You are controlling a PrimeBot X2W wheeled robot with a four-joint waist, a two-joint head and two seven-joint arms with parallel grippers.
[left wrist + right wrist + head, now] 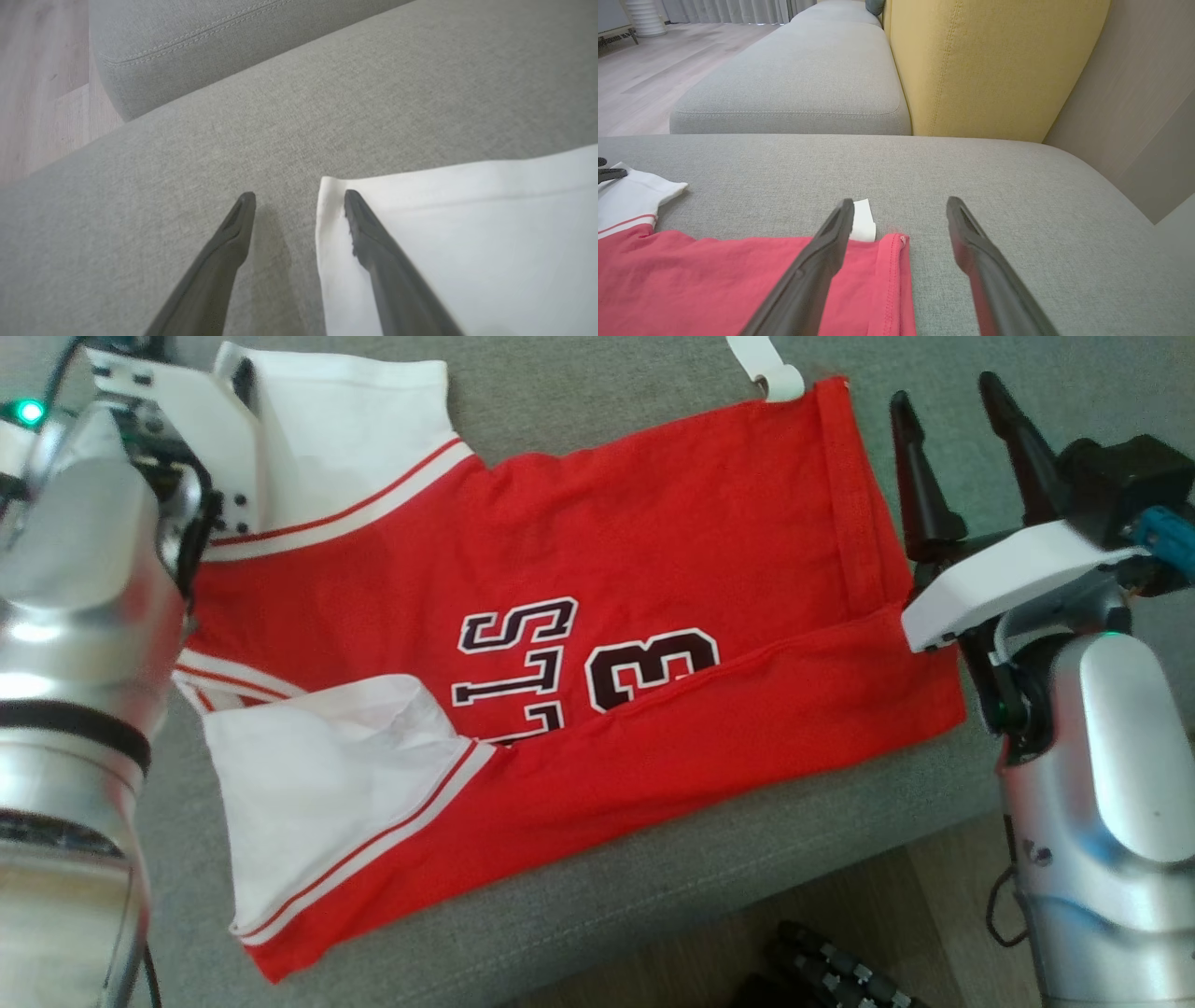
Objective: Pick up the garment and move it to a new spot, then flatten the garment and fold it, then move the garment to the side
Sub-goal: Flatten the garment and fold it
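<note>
Red knit of the garment (560,644), judged soft, light, limp. Lay half-folded on the sofa seat (653,877), white sleeve (467,224) edge between the left fingers (224,252), hem (892,280) by the right fingers (817,266). Held nothing, spread wide on both sides. Best pinched at corners.

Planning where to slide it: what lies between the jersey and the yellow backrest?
Bare grey seat cushion beyond the jersey, as the right wrist view shows.

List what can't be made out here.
Head view: lettering on the jersey, half covered by its folded-over lower flap.
Head view: white tag, cut off by the top edge.
Head view: jersey's neck end, behind the left arm.
Head view: dark ribbed thing, cut by the bottom edge.
</note>
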